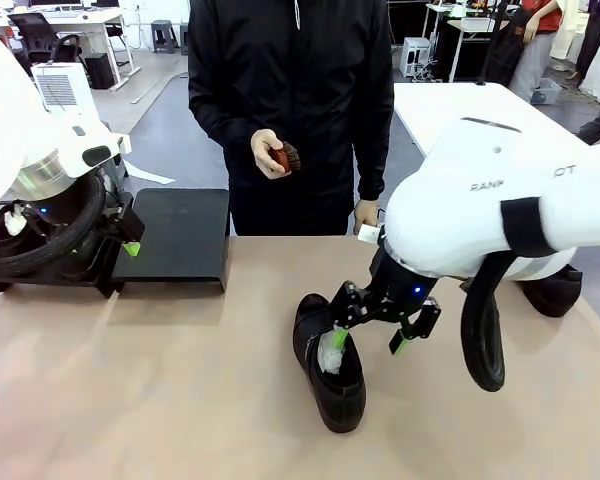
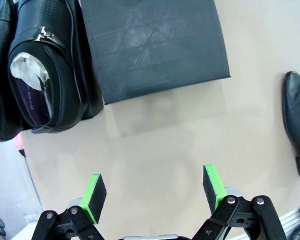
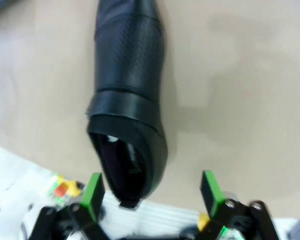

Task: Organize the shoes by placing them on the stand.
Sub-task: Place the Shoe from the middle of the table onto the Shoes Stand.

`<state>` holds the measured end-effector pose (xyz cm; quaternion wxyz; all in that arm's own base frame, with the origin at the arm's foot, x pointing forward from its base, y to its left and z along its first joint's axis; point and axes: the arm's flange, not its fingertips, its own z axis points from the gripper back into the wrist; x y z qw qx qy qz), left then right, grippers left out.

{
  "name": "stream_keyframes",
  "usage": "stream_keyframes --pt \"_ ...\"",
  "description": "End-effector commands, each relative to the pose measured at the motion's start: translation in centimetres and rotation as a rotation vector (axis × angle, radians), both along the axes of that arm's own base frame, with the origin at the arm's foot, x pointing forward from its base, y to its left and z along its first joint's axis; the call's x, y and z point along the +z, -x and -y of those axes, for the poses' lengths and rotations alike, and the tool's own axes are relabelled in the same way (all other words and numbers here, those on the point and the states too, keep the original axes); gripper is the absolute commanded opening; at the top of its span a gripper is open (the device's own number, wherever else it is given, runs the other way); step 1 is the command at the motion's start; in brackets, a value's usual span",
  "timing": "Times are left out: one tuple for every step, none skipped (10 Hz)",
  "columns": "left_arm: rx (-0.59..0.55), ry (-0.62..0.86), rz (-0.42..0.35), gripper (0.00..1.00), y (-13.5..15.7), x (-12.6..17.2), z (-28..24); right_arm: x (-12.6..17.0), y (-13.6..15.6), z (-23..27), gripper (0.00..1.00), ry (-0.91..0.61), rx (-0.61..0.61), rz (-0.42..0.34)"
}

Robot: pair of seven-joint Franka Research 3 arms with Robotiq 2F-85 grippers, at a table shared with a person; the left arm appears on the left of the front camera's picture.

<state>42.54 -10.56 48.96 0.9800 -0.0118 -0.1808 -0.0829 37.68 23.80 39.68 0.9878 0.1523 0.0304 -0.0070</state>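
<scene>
Hovering right gripper point(image 1: 368, 335), jaws apart, over the middle black dress shoe point(image 1: 332, 372)

The right arm reaches across the table's middle, elbow high and wrist pointing down. Its gripper grasps nothing: 1 green pad hangs over the shoe's paper-stuffed opening, the other just beside the shoe, which lies on the tan tabletop point(image 1: 180, 400), well apart from the black stand point(image 2: 155, 45). The left gripper point(image 2: 155, 192) is likewise spread and empty above bare tabletop, near the stand's front edge. 2 paper-stuffed shoes point(image 2: 45, 65) lie side by side at the stand's end; whether they rest on it cannot be told. A 4th shoe point(image 1: 555, 290) is mostly hidden behind the right arm. The right wrist view is blurred. The person's hand point(image 1: 267, 150) clasps a brown brush point(image 1: 285, 158).
</scene>
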Motion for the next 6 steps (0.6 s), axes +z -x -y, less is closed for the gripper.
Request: stream_keyframes --pt "0.0 0.0 0.0 1.0 0.0 0.0 0.0 4.9 0.6 9.8 1.0 0.027 -0.113 0.091" --pt "-0.046 0.078 -0.013 1.0 1.6 0.6 2.8 6.5 0.6 13.9 1.0 0.032 -0.214 0.12" --pt "-0.05 0.13 -0.025 1.0 3.1 0.4 6.1 7.1 0.3 17.1 1.0 0.022 -0.301 0.13" --pt "0.019 0.212 -0.039 1.0 4.5 0.3 9.3 6.9 0.1 18.9 1.0 -0.012 -0.363 0.117" --pt "0.024 0.252 -0.036 1.0 5.7 -0.1 12.7 6.5 -0.2 20.1 1.0 -0.03 -0.396 0.106" --pt "0.015 0.253 -0.071 1.0 6.3 -0.6 15.3 6.0 -0.5 20.8 1.0 -0.041 -0.423 0.089"
